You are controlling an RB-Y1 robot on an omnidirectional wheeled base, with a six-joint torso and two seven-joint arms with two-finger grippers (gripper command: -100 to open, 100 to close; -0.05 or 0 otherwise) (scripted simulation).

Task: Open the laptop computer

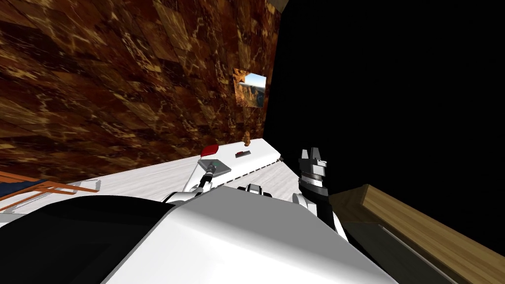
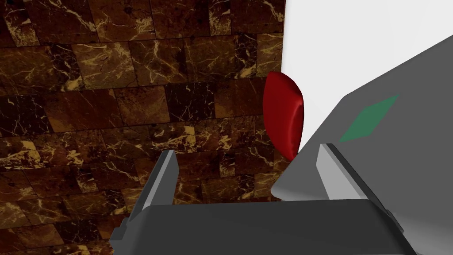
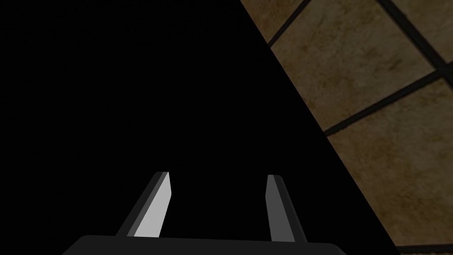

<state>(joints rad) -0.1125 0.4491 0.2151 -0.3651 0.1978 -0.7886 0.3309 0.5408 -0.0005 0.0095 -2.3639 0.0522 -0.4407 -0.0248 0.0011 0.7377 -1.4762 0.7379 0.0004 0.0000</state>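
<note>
A closed grey laptop with a green diamond mark lies flat on the white table. My left gripper is down at the laptop's near edge. In the left wrist view the laptop has one corner between the open fingers of my left gripper, and one finger lies over its lid. The other finger hangs off the laptop's side, against the brown marble wall. My right gripper is raised off the table's right end, and its wrist view shows this gripper open and holding nothing.
A red rounded object sits just beyond the laptop by the wall. A small dark item and a brown figure stand farther along the table. A wooden beam lies at right, an orange frame at left.
</note>
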